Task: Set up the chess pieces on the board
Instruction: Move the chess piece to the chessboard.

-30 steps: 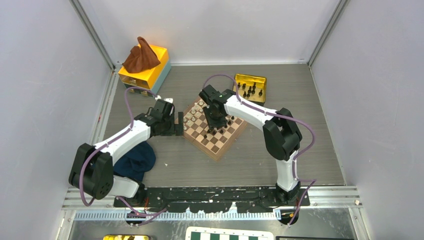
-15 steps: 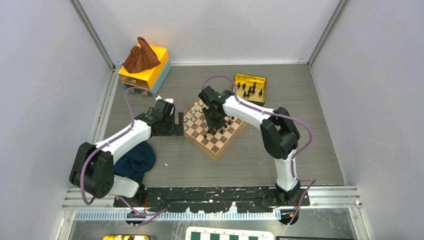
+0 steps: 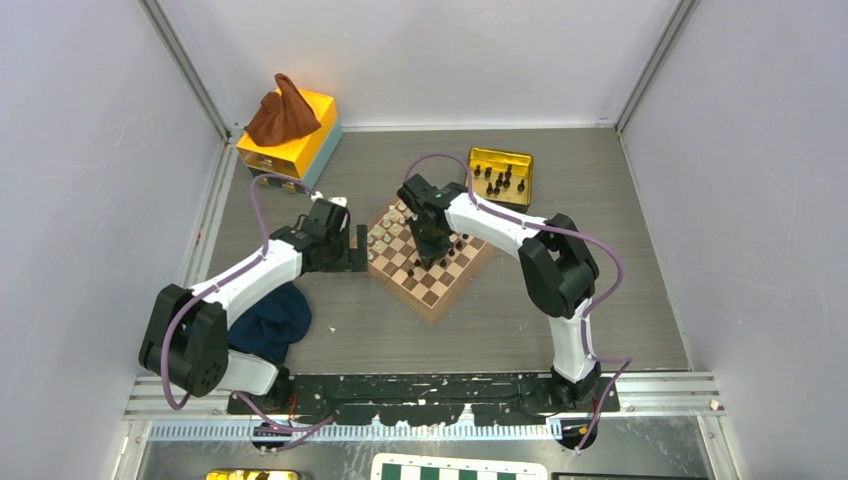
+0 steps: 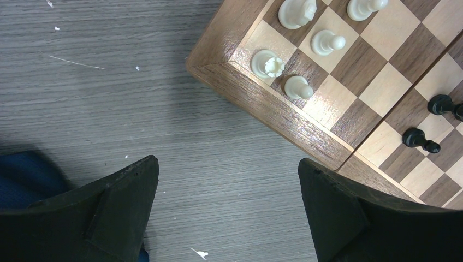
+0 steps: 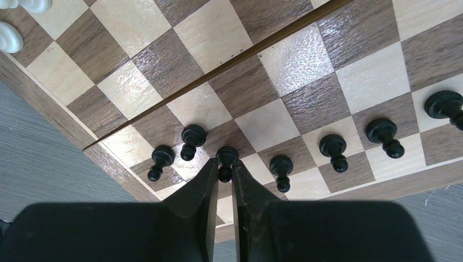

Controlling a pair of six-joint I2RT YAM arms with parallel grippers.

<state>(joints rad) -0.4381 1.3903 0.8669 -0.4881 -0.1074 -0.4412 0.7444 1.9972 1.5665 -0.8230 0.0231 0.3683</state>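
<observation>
Black chess pieces (image 5: pixel 333 150) upright on board (image 5: pixel 306 60)

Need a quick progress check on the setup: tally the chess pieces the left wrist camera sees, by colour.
Cream pieces: 5
Black pieces: 2
Total: 7, all standing on the board
</observation>
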